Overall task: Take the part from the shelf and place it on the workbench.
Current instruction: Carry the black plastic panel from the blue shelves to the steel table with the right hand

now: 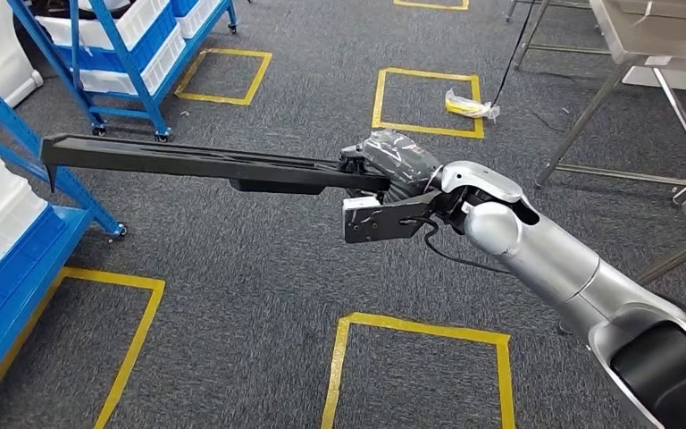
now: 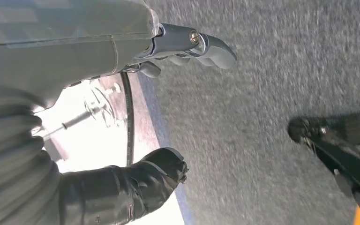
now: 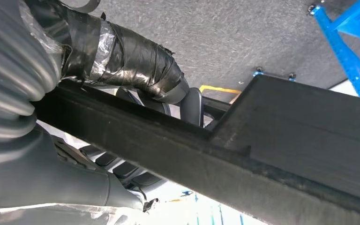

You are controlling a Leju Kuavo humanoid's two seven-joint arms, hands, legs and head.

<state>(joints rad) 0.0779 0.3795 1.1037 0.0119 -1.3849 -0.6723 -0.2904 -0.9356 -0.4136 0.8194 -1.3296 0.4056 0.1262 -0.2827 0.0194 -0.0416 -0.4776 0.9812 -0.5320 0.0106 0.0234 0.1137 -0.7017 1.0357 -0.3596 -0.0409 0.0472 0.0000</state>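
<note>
In the head view the right hand (image 1: 393,183) holds a long black part (image 1: 188,161) at one of its ends, and the part reaches out nearly level toward the left, above the grey carpet floor (image 1: 259,286). The far end of the part has a small tip that bends down, and it hangs in the air near a blue shelf (image 1: 18,223) without touching it. The right wrist view shows the same part (image 3: 243,154) as a dark bar that crosses the picture, with the taped thumb of the right hand (image 3: 122,61) laid over one side of it and dark fingers (image 3: 192,105) wrapped around the other side, so the hold is closed tight on the part. The left hand (image 2: 122,117) appears in the left wrist view with its fingers (image 2: 206,47) stretched and well apart from the thumb, and nothing lies between them; it hangs over the carpet. On the floor there are squares marked with yellow tape (image 1: 429,103), and a small yellow and white packet (image 1: 471,105) lies at the edge of one square. A second blue shelf (image 1: 134,54) on wheels with white bins stands farther back, and the metal legs of a worktop (image 1: 625,116) rise at the right side.
</note>
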